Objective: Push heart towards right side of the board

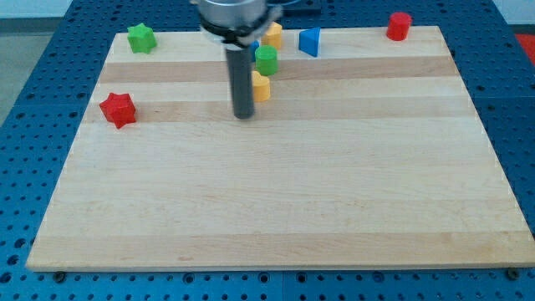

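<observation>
Since the arm ends in a bare rod with no jaws to open or close, the small yellow block, which I take to be the heart though the rod hides part of it, can only be shoved. It sits near the board's top, just right of the tip and just below a green round block. It looks light, hard and quick to slide or spin on the smooth wood, so I'd press squarely on its left face, through its middle.
</observation>
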Motion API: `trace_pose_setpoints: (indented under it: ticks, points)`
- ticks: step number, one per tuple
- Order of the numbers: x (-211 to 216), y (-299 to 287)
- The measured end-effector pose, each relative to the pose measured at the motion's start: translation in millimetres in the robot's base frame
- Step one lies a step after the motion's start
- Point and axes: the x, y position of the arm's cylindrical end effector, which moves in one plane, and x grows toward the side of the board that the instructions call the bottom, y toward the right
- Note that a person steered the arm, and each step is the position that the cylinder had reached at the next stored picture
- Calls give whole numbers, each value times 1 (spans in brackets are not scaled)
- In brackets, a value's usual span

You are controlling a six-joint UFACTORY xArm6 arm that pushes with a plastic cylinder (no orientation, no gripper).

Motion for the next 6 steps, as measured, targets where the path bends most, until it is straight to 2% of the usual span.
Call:
trace_pose_setpoints:
  ticks: [1, 2, 4, 5, 6]
  points:
    - [-35, -18]
    - [-53, -7]
    - [-53, 124]
    - [-54, 142]
    - [-71, 122]
